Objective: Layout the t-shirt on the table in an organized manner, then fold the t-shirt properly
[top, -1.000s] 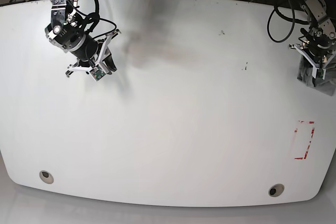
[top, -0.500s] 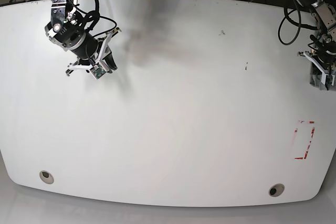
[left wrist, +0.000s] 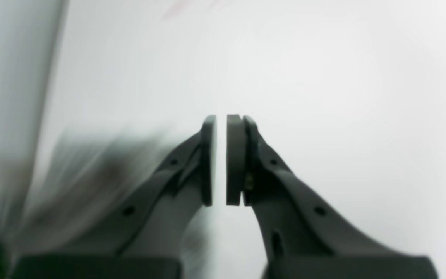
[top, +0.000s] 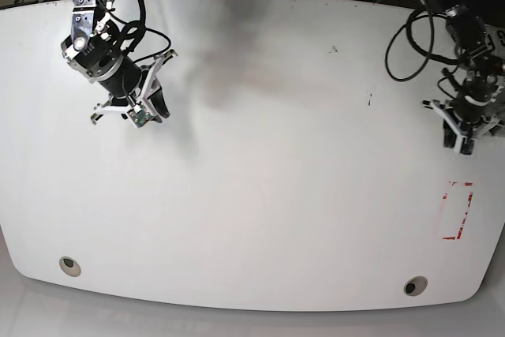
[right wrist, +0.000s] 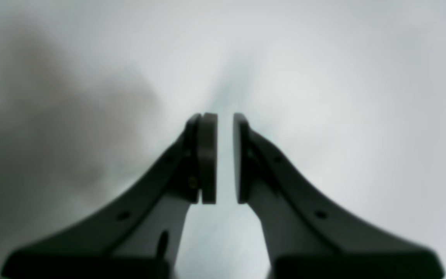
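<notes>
nearest the viewer, the table (top: 252, 219) shows two grey grommets, one low on the base view's left (top: 69, 265) and one low on its right (top: 415, 286), with a red dashed rectangle (top: 457, 211) just above the latter; farther back, the left gripper (top: 460, 136) hangs near that rectangle, its pads (left wrist: 234, 159) drawn almost together with only a thin slit between and nothing pinched; on the opposite side and farther still, the right gripper (top: 136, 108) tilts over bare white surface, its pads (right wrist: 207, 157) likewise nearly closed on nothing, probably idling until cloth is spread; the t-shirt is not visible in any current view, so its place cannot be told, though the left wrist camera shows a dark smear (left wrist: 72, 182) too blurred to name; compared with a second ago, the grey bundle under the left gripper at the far edge is still there, mostly hidden by that arm, which has moved a little inward, while the right gripper has shifted only slightly.
</notes>
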